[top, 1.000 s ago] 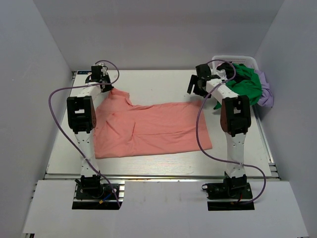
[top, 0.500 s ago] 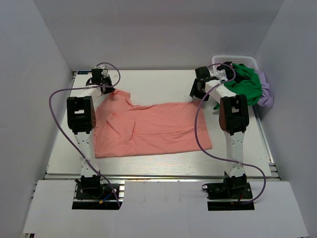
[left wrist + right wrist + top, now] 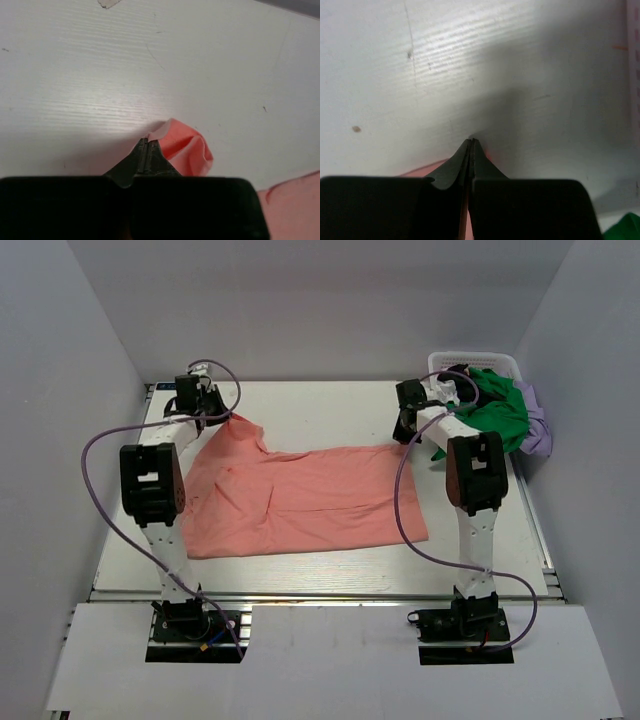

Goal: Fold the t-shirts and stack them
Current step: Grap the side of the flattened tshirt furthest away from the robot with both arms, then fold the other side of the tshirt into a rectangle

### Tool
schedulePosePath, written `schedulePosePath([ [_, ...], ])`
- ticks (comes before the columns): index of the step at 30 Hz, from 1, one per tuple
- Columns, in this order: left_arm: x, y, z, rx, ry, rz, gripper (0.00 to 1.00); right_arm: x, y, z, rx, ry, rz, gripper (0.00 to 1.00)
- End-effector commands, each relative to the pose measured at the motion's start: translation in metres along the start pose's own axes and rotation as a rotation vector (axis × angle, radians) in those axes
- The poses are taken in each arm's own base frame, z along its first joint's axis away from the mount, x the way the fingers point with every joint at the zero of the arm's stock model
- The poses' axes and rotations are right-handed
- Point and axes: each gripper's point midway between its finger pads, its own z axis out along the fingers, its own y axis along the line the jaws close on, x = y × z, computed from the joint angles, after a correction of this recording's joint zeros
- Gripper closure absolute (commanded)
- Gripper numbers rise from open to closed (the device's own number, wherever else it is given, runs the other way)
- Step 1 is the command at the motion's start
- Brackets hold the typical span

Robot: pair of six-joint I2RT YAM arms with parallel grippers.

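Note:
A salmon-pink t-shirt [image 3: 300, 500] lies spread across the white table [image 3: 320, 410]. My left gripper [image 3: 213, 416] is shut on its far left corner, and in the left wrist view a bunched fold of the pink t-shirt [image 3: 189, 149] sticks out beside the closed left gripper [image 3: 147, 143]. My right gripper [image 3: 405, 436] is shut on the shirt's far right corner. The right wrist view shows the right gripper [image 3: 471, 142] pressed down at the table with a thin strip of pink t-shirt [image 3: 464, 220] pinched between its jaws.
A white lattice basket [image 3: 484, 359] stands at the far right corner, holding a green t-shirt [image 3: 497, 412], a lilac one [image 3: 539, 428] hanging over its right side and some dark cloth [image 3: 458, 373]. Grey walls close in the left, back and right.
My right gripper has dropped onto the shirt's far right corner and closed from open to shut. The left arm has risen, lifting the far left corner.

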Motion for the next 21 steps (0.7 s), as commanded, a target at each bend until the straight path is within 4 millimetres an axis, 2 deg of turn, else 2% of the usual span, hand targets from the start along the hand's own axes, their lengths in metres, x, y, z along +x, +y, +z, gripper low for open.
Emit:
schedulePosePath([
  [1, -0.044, -0.03, -0.052, 0.065, -0.12, 0.042, 1.0, -0.019, -0.008, -0.027, 0.011, -0.082, -0.019, 1.0],
  [2, -0.041, -0.031, -0.059, 0.065, -0.119, 0.042, 1.0, -0.031, -0.007, -0.044, 0.007, -0.128, -0.013, 1.0],
  [4, -0.033, -0.033, -0.081, 0.056, -0.121, 0.041, 1.0, -0.021, -0.01, -0.044, -0.016, -0.12, -0.021, 1.0],
  [5, -0.03, -0.034, -0.089, 0.056, -0.121, 0.041, 1.0, -0.029, -0.007, -0.06, -0.037, -0.155, -0.011, 1.0],
  [6, -0.008, -0.031, -0.093, 0.03, -0.089, 0.036, 1.0, -0.024, -0.009, -0.059, -0.04, -0.154, -0.015, 1.0],
  [7, -0.016, -0.038, -0.112, 0.039, -0.124, 0.045, 1.0, -0.021, -0.012, -0.064, -0.039, -0.154, -0.013, 1.0],
  [8, 0.003, -0.035, -0.118, 0.032, -0.096, 0.038, 1.0, -0.015, -0.017, -0.062, -0.031, -0.151, -0.013, 1.0],
  [10, 0.012, -0.035, -0.133, 0.023, -0.1, 0.019, 1.0, -0.016, -0.017, -0.071, -0.06, -0.181, -0.022, 1.0],
  [11, 0.02, -0.035, -0.146, 0.016, -0.106, 0.01, 1.0, -0.017, -0.017, -0.075, -0.066, -0.187, -0.031, 1.0],
  [13, 0.028, -0.037, -0.159, 0.018, -0.112, 0.003, 1.0, -0.017, -0.018, -0.08, -0.067, -0.191, -0.034, 1.0],
  [14, 0.043, -0.032, -0.164, -0.003, -0.09, -0.004, 1.0, -0.013, -0.019, -0.079, -0.064, -0.187, -0.036, 1.0],
  [15, 0.04, -0.034, -0.177, -0.006, -0.111, -0.011, 1.0, -0.015, -0.017, -0.086, -0.084, -0.198, -0.033, 1.0],
  [16, 0.042, -0.035, -0.182, -0.004, -0.118, -0.009, 1.0, -0.014, -0.018, -0.085, -0.09, -0.208, -0.028, 1.0],
  [17, 0.053, -0.033, -0.185, -0.007, -0.106, -0.013, 1.0, -0.009, -0.014, -0.084, -0.115, -0.198, -0.031, 1.0],
  [19, 0.059, -0.034, -0.194, -0.005, -0.115, -0.01, 1.0, -0.018, -0.006, -0.084, -0.15, -0.22, -0.029, 0.99],
  [20, 0.05, -0.037, -0.196, 0.005, -0.151, -0.002, 1.0, -0.025, -0.003, -0.079, -0.145, -0.223, -0.03, 0.9],
  [21, 0.053, -0.036, -0.195, 0.005, -0.15, -0.002, 1.0, -0.036, 0.002, -0.082, -0.15, -0.232, -0.04, 0.81],
])
